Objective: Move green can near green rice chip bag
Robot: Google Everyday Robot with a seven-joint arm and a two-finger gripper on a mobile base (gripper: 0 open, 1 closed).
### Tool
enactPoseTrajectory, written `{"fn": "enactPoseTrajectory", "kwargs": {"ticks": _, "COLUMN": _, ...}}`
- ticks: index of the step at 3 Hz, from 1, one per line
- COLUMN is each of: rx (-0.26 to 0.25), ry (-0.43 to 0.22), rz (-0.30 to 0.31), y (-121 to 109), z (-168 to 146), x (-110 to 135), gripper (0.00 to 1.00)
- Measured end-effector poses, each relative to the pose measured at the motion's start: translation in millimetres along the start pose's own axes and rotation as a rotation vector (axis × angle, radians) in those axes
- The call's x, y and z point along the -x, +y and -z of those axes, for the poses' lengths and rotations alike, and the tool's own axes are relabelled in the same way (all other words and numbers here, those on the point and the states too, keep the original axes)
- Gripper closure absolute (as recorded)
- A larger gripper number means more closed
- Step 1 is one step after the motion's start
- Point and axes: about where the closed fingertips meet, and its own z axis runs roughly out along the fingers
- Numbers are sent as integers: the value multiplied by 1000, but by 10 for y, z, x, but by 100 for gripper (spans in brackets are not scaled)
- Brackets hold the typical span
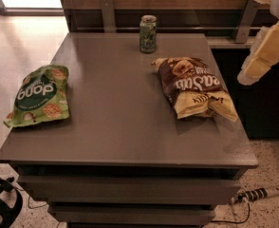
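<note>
Smooth grey tabletop (120, 127) bearing slim upright can (148, 34), crinkly flat green bag (39, 95); pale gripper (259, 60) beyond right edge, grip unreadable.

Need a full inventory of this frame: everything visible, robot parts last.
green can: 1, green with a silver top, upright at the table's back edge, near the centre.
green rice chip bag: 1, light green, flat at the table's left edge.
brown-and-yellow chip bag: 1, brown and yellow, flat on the table's right half.
table: 1, grey-brown, centre of view.
power strip: 1, pale with a dark cable, on the floor at lower right.
black object: 1, on the floor at lower left; unclear what it is.
tool: 1, pale cream, in the air off the table's right edge, touching nothing.
</note>
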Motion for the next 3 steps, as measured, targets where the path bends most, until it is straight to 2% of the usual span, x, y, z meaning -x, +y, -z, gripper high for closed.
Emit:
{"fn": "enactPoseTrajectory", "kwargs": {"ticks": 1, "rx": -36, "ry": -127, "rz": -80, "y": -354, "z": -268, "x": 79, "gripper": 0}}
{"fn": "enactPoseTrajectory", "kwargs": {"ticks": 2, "rx": -53, "ry": -299, "rz": -157, "y": -740, "z": -637, "x": 295, "gripper": 0}}
{"fn": "enactPoseTrajectory", "kwargs": {"ticks": 3, "rx": -31, "ry": -432, "rz": -224, "y": -967, "z": -1045, "x": 470, "gripper": 0}}
